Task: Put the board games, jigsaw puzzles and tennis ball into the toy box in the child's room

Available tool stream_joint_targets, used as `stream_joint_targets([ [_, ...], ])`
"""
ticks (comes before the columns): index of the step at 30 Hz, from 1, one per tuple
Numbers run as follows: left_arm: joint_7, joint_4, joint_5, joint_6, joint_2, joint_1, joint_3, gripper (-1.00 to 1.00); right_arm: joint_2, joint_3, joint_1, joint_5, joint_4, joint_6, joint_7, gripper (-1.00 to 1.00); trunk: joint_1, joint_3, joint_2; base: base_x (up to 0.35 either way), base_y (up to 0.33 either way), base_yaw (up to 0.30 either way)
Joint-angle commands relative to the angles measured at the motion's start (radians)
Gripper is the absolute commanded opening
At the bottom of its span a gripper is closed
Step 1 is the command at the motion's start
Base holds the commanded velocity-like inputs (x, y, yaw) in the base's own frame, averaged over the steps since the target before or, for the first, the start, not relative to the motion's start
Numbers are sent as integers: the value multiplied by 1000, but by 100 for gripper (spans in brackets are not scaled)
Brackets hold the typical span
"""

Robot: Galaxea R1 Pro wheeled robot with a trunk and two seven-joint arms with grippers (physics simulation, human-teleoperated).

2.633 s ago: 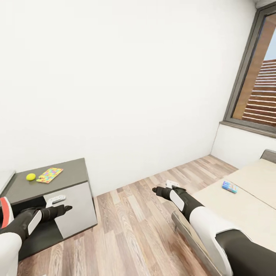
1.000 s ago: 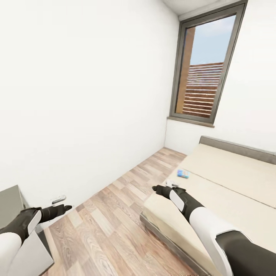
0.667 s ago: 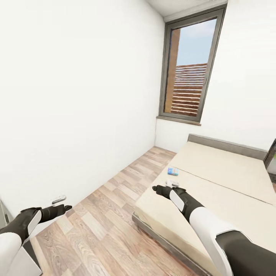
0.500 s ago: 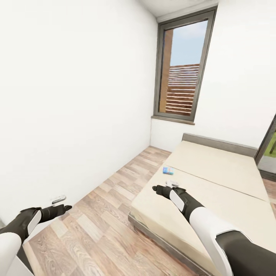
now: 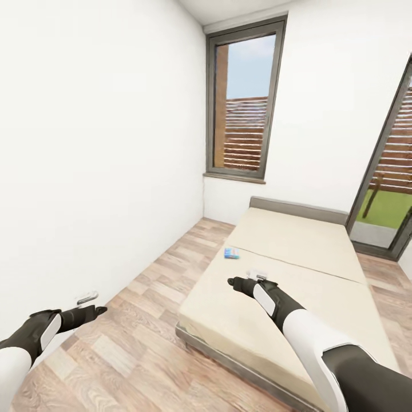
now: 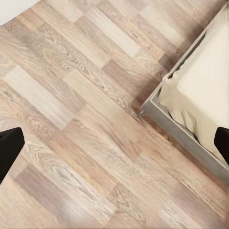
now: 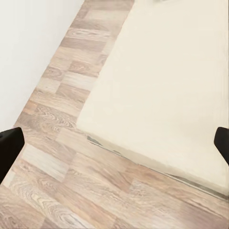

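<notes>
Head view, bed: we see the bed [image 5: 297,269] with its cream mattress and grey frame, its head end below the tall window [image 5: 243,103].
Head view, board game: one light blue board game [image 5: 232,253] lies flat on the bed, near the edge that faces the wood floor [image 5: 137,337].
Head view, right gripper: our right gripper [image 5: 247,276] hangs over the bed, near the board game but apart from it; we cannot tell its fingers here.
Head view, left gripper: our left gripper [image 5: 91,304] is over the floor, well apart from the bed.
Left wrist view: the dark fingertips [image 6: 9,145] stand wide apart, with the floor and a corner of the bed frame between them.
Right wrist view: the fingertips [image 7: 9,143] are also wide apart and hold nothing; below them the bed edge meets the floor.
</notes>
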Motion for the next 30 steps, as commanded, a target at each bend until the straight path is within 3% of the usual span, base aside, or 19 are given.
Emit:
stream_joint_targets([
  [1,-2,-1,8,9,0,0,4,100,0,5,-1,-4,-1,4,-2,100,1,-2,-2,188,212,-278],
  [14,-2,-1,8,12,1,0,7,100,0,6,-1,-4,1,-2,-3,100,1,-4,-2,202,239,-267],
  [30,-3,-1,8,11,3,0,8,100,3,5,14,-5,-2,-24,-4,100,1,-6,-2,243,191,-94],
])
